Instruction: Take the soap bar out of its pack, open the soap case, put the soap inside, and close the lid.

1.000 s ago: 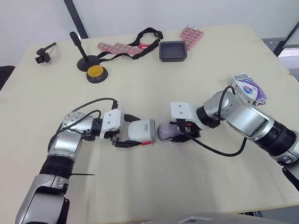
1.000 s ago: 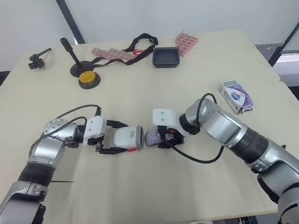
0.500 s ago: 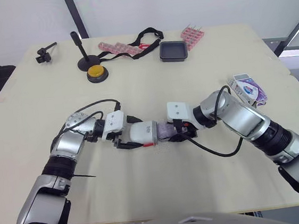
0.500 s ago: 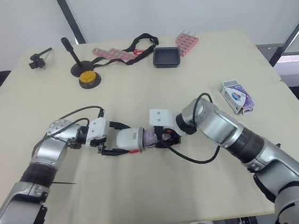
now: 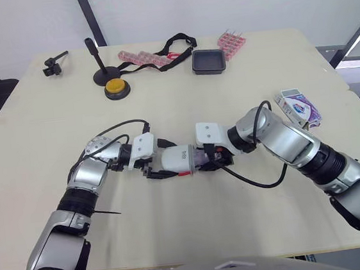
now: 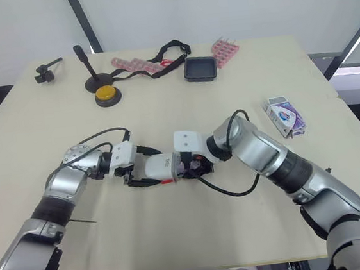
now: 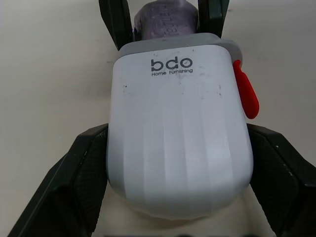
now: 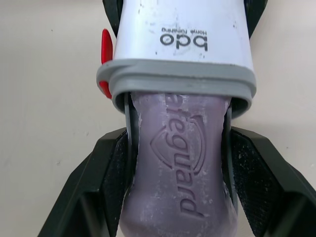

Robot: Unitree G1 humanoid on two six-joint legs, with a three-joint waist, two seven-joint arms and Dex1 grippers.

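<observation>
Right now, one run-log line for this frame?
left gripper: shut on soap case | right gripper: shut on soap bar | soap bar: partly inside case's open end | soap pack: on table

soap bar (image 8: 180,163) partly hidden inside soap case (image 8: 180,29), pack (image 5: 299,107) lettering too small

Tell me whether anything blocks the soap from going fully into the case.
Nothing visible does: the soap bar, held by the right tool, is already partway into the soap case that the left tool grips.
</observation>
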